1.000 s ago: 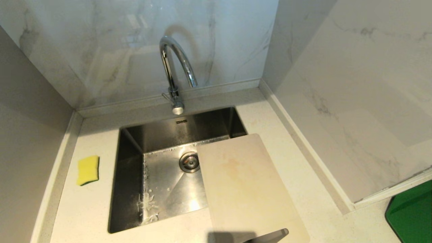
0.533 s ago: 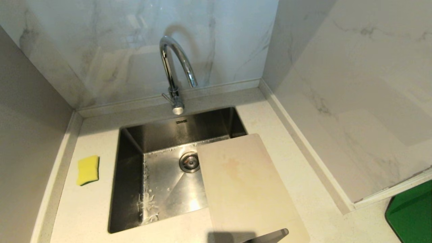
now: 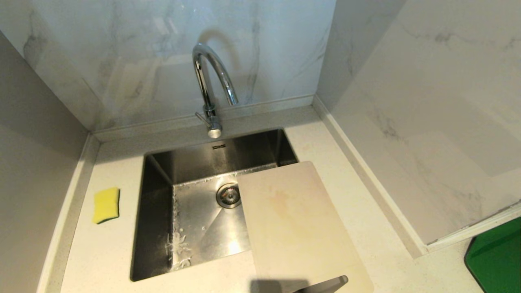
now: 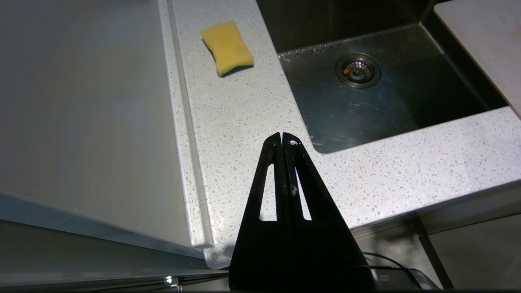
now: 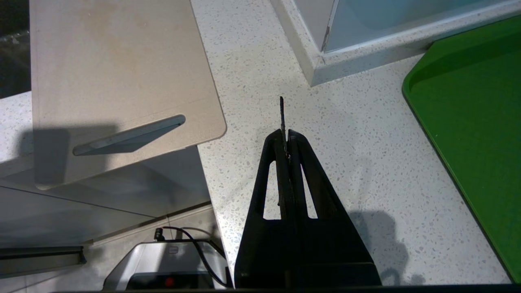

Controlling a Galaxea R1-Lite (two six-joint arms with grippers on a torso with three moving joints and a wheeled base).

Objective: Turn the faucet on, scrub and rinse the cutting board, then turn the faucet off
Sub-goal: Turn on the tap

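The chrome faucet [image 3: 211,77] arches over the back of the sink [image 3: 199,228], its small lever [image 3: 200,116] near the base; no water runs. The beige cutting board [image 3: 297,219] lies flat across the sink's right side, partly on the counter, with its slot handle [image 5: 128,134] past the counter's front edge. My left gripper [image 4: 282,136] is shut and empty above the counter's front edge, near the sink's front left corner. My right gripper [image 5: 287,133] is shut over the counter to the right of the board [image 5: 118,69], with a thin dark strip poking out between its fingertips. Neither arm shows in the head view.
A yellow sponge with a green underside [image 3: 106,204] lies on the counter left of the sink, also seen from the left wrist as the sponge [image 4: 228,48]. A green tray [image 3: 496,256] sits at the far right. Marble walls close in the back and right; a grey panel stands on the left.
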